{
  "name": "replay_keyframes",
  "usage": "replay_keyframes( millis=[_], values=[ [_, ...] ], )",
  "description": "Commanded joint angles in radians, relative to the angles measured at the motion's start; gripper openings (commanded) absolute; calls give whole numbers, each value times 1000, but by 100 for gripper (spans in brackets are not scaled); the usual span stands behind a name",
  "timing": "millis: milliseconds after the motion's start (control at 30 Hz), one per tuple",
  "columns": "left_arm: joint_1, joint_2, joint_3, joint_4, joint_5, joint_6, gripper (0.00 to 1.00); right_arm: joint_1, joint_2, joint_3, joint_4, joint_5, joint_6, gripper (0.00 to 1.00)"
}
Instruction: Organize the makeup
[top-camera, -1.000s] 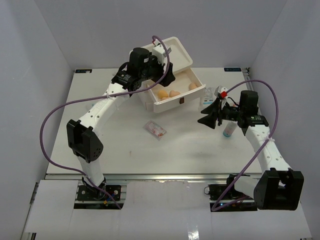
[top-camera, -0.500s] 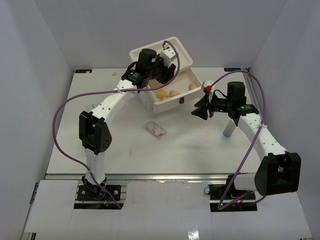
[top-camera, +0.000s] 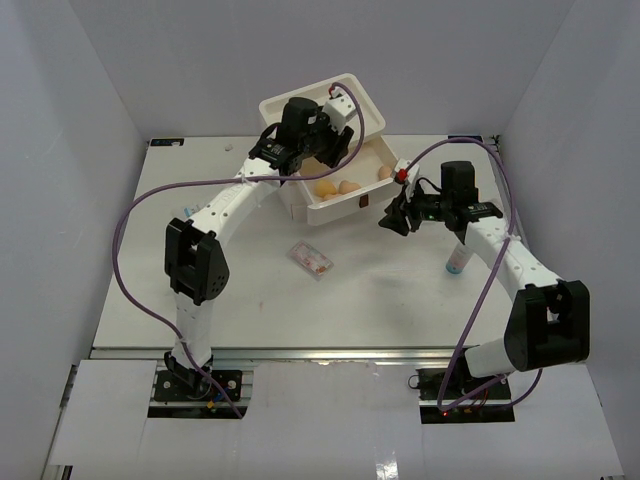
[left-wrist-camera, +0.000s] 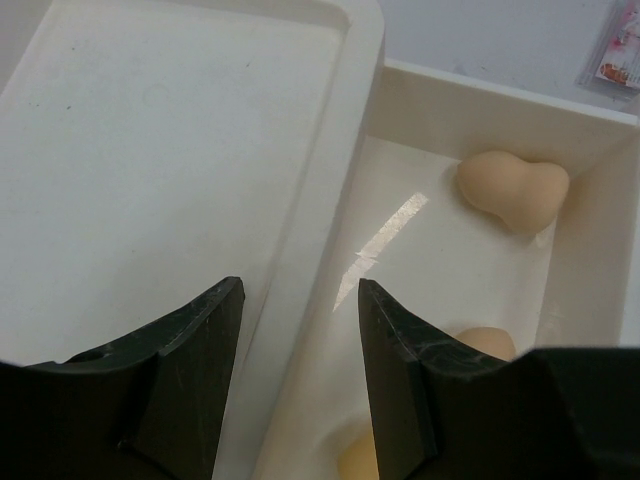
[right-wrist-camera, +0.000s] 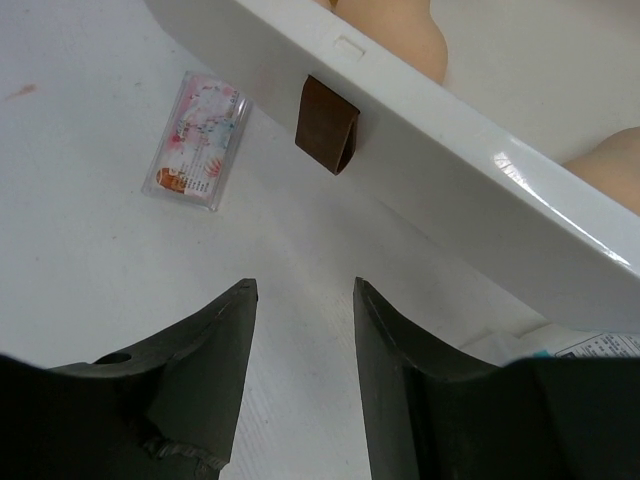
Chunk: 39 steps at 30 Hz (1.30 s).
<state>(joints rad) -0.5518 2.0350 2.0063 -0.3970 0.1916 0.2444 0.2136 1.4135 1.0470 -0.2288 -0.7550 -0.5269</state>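
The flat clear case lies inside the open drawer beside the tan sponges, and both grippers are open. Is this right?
No. The flat clear case lies on the table in front of the open drawer, as the top external view shows. The tan sponges are in the drawer; the left gripper and right gripper are open.
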Motion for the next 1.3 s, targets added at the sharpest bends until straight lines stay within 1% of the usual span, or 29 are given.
replay_keyframes(
  millis=[0,100,167,267,467,633,833,1033,1133,1267],
  values=[
    [1,-25,35,11,-36,16,61,10,9,41,56,6,10,50],
    [1,-24,31,12,-38,19,61,13,20,45,61,8,16,51],
    [1,-25,17,12,-33,18,58,18,27,49,67,10,21,51],
    [1,-29,-27,12,-22,16,50,24,40,58,73,21,29,51],
    [1,-44,-82,12,0,14,26,41,77,77,90,51,43,50],
    [1,-55,-98,13,22,12,19,62,118,110,130,85,82,48],
    [1,-71,-120,10,46,13,16,83,206,220,185,121,166,43],
    [1,-86,-152,12,70,13,15,97,327,366,257,159,305,40],
    [1,-87,-159,12,78,15,14,101,376,440,261,155,352,40],
    [1,-78,-154,12,93,16,14,105,395,474,298,126,388,39]
  ],
)
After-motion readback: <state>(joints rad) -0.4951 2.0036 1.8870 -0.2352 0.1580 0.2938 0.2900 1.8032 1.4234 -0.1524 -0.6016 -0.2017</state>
